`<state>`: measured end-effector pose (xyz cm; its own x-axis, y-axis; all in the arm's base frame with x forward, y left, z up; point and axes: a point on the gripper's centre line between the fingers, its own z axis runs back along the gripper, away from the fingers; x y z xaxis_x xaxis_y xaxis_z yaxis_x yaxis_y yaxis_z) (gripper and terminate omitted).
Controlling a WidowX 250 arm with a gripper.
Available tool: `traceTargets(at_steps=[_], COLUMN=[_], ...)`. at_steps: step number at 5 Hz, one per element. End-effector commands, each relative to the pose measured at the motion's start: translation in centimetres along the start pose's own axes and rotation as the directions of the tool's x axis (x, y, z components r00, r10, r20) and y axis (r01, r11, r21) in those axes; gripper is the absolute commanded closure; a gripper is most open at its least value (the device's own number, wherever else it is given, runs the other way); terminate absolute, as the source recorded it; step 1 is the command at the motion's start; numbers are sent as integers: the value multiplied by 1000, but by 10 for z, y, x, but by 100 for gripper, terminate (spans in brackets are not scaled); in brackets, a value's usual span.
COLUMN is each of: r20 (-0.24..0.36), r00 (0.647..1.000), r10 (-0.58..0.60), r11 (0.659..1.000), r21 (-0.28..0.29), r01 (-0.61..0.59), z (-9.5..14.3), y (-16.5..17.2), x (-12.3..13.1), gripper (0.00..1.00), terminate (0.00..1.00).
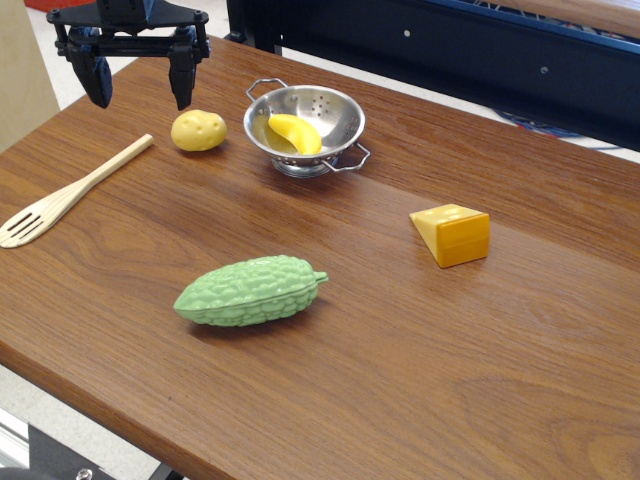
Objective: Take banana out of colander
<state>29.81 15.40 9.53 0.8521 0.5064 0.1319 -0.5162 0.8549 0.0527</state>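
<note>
The yellow toy banana [293, 133] lies inside the shiny steel colander [330, 108], leaning against its near left wall. The colander stands upright on the wooden table at the back centre, with wire loop handles at its far left and near right. My black gripper [140, 85] hangs above the table's back left corner, well left of the colander. Its two fingers are spread wide apart and hold nothing.
A round dimpled yellow potato [198, 130] sits just left of the colander. A wooden slotted spatula [70, 194] lies at the left. A green bitter gourd [250, 291] lies front centre. An orange cheese wedge [453, 233] sits at the right. A dark blue cabinet [450, 50] runs behind the table.
</note>
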Motion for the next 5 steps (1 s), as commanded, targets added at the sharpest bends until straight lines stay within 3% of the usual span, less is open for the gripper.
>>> traceTargets(at_steps=[1,2,5], r20=[0,-2,18], r00=[1000,993,950], r10=[0,116,311], r11=[1000,993,946], r21=[0,-33,-102], r01=[0,-116,-307], z=[0,-1,2], y=[0,-33,-114], x=[0,4,39], gripper=[0,0,0], terminate=[0,0,0])
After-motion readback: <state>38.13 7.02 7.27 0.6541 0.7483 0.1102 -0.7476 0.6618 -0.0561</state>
